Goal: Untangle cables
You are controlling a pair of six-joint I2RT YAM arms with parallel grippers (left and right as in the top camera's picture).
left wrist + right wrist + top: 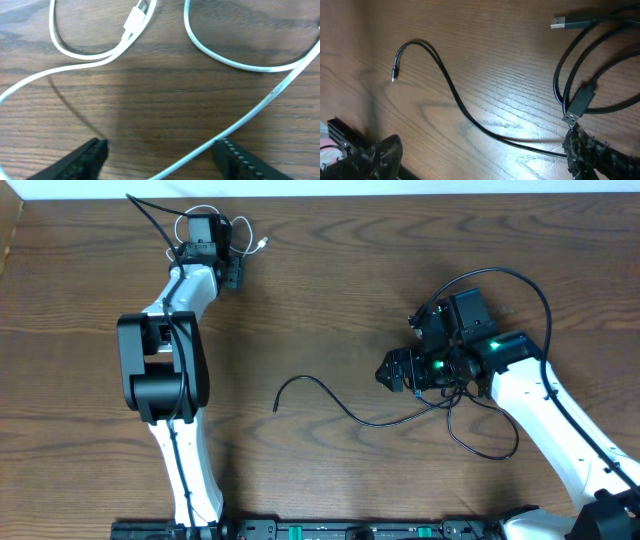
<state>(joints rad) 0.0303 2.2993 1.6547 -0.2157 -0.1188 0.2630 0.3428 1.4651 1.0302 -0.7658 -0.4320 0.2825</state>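
Looping over the table (150, 100), the white cable (272, 92) lies from 9 through 12 to 3 o'clock of the left gripper (160, 147). One strand crosses between its spread jaws, toward the 3 o'clock side, and nothing is grasped. The right gripper (480, 145) gapes wide, released. A long black cable (455, 95) curves from 11 o'clock down toward 4 o'clock of it. The coiled black cable (580, 102) lies at 2 o'clock.

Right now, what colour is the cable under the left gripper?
White; the cable shows best in the left wrist view.
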